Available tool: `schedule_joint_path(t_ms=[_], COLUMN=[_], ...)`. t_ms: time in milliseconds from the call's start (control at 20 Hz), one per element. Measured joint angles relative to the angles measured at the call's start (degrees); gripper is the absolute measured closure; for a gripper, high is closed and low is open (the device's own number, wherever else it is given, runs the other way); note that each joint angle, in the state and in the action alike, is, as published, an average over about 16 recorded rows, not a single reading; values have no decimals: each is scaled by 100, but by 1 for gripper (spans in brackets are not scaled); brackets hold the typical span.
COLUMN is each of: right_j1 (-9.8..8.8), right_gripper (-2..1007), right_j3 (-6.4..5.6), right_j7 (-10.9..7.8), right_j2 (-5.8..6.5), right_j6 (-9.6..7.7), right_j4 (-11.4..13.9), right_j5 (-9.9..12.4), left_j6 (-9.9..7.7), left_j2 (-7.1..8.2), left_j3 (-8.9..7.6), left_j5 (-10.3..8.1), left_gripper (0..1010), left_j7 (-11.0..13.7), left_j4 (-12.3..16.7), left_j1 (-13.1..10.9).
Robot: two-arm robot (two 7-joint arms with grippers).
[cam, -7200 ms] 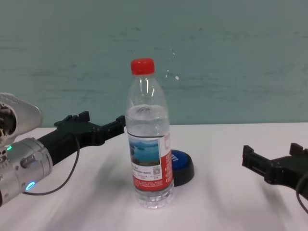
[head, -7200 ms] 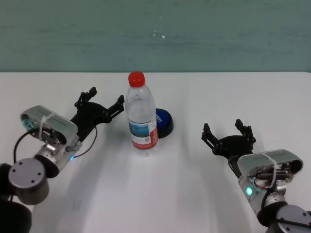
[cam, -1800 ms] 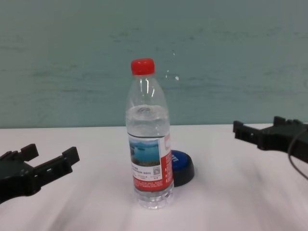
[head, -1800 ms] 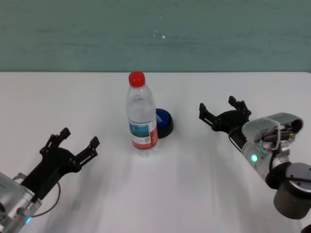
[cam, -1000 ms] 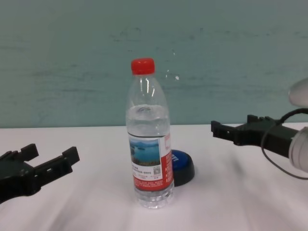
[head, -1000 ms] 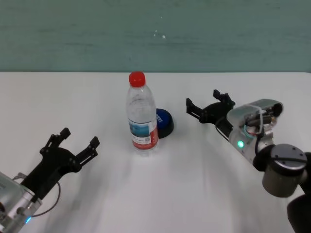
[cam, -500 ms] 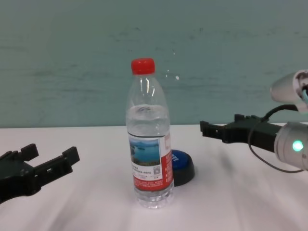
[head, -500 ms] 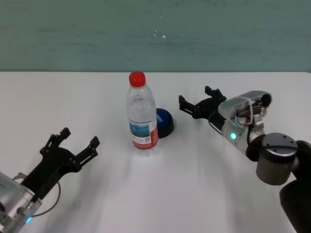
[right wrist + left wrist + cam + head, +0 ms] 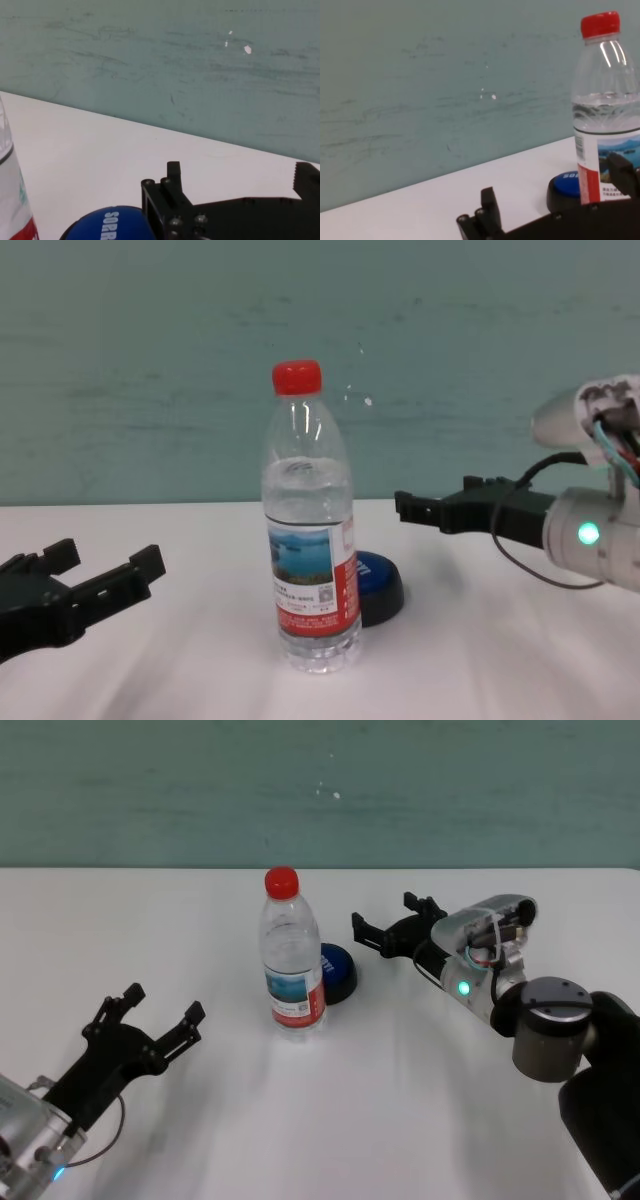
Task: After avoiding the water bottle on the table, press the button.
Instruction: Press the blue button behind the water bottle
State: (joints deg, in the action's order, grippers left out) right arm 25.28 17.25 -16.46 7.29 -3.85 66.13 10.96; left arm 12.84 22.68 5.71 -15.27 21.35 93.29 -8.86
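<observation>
Water bottle [image 9: 293, 960] upright near the middle of the table [image 9: 400, 1120], red cap on. Button [image 9: 337, 972] just behind and right of it, partly hidden by the bottle from the front, blue dome showing on the right side.

Right gripper [image 9: 388, 932] reaching in from the right, fingers spread apart, nothing held. Tips just right of the button and a little beyond it, raised off the table, clear of the bottle. In the right wrist view, blue dome [image 9: 111, 224] close under the nearer finger [image 9: 167, 192], edge of the bottle label [image 9: 14, 200] at the side.

Left gripper [image 9: 140, 1025] parked raised at the near left, well apart from the bottle, fingers also spread and empty.

Step in hand, by judgement: final approach to the button from its open right side.

To do it well:
- Keep coming in from the right and far side, never across the bottle's front.
- Bring one fingertip, or both closed together, above the dome's centre before descending.
- Mind the leftward finger, since it comes nearest the bottle's shoulder; a nudge there could tip a tall, narrow thing.
- Press straight down, not at a slant, lest the low base slide toward the bottle.
- Lift away to the right afterwards.
</observation>
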Motion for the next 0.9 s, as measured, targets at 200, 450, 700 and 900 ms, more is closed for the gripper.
schedule_joint_path(t_ms=[200, 450, 700, 900], right_j1=[149, 312, 447, 545], right_gripper=[1, 1, 1, 1], right_j3=[57, 116, 157, 187], right_j7=[-48, -105, -156, -197], right_j2=[-38, -86, -135, -173], right_j6=[39, 83, 125, 154], right_j4=[-214, -484, -745, -944], right_j5=[2, 4, 10, 15], left_j6=[0, 0, 0, 0], left_j2=[0, 0, 0, 0], left_j3=[0, 0, 0, 0], left_j5=[0, 0, 0, 0], left_gripper=[0, 0, 0, 0], left_j7=[0, 0, 0, 0], left_j4=[0, 0, 0, 0], left_j1=[0, 0, 0, 0])
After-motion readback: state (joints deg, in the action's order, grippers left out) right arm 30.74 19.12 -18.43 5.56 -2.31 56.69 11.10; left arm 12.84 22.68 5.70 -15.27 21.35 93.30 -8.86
